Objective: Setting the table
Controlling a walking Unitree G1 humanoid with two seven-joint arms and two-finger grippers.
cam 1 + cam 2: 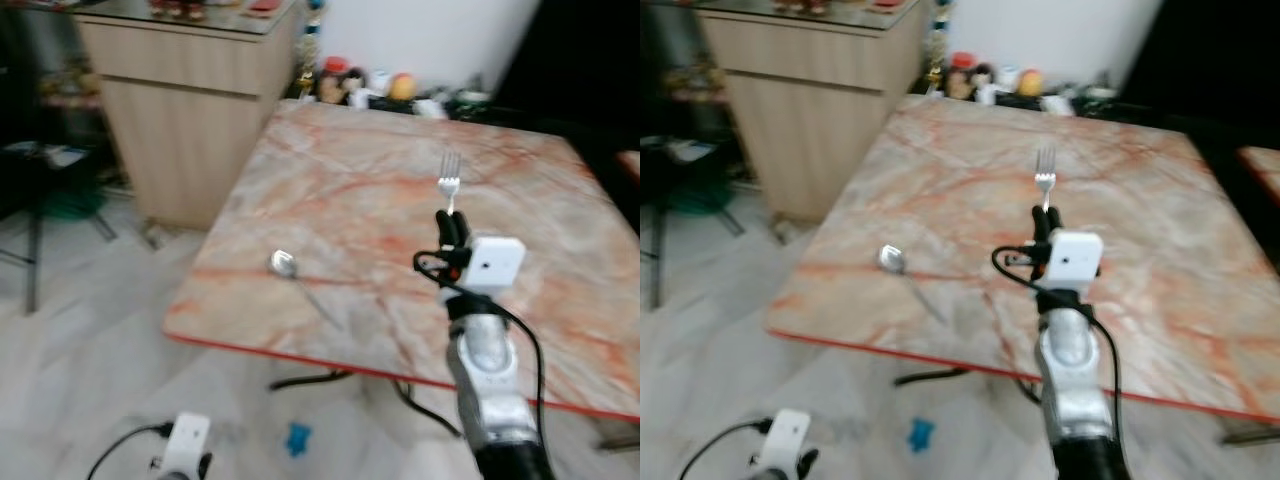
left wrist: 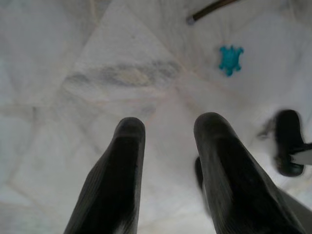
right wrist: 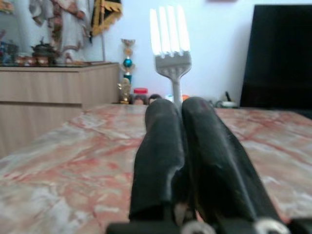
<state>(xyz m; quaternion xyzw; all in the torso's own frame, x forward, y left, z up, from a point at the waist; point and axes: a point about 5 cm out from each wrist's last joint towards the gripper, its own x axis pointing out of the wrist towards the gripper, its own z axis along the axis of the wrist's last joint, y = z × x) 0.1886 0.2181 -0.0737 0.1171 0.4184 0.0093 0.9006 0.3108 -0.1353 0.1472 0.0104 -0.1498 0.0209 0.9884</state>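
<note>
The square marble tabletop (image 1: 330,190), pale grey veined with orange-red and edged in red, stood on a white marble floor (image 1: 90,370), with a light wooden cabinet (image 1: 190,120) just beyond its far left corner and a row of small ornaments and jars (image 1: 375,85) along the wall behind it.

The silver right arm (image 1: 490,380) reached up and forward over the near edge of the tabletop, its white wrist camera box uppermost. The right hand (image 1: 452,222) had its two black fingers pressed together on the handle of a silver metal fork (image 1: 449,182), which stood upright above the tabletop, tines pointing up.

A silver metal spoon (image 1: 296,278) lay flat on the tabletop near its near left corner, bowl toward the cabinet, well apart from the fork.

The left hand (image 2: 168,131) hung low beside the tabletop, fingers spread apart and holding nothing, pointed at the floor, where a small turquoise turtle-shaped toy (image 2: 230,59) lay.
</note>
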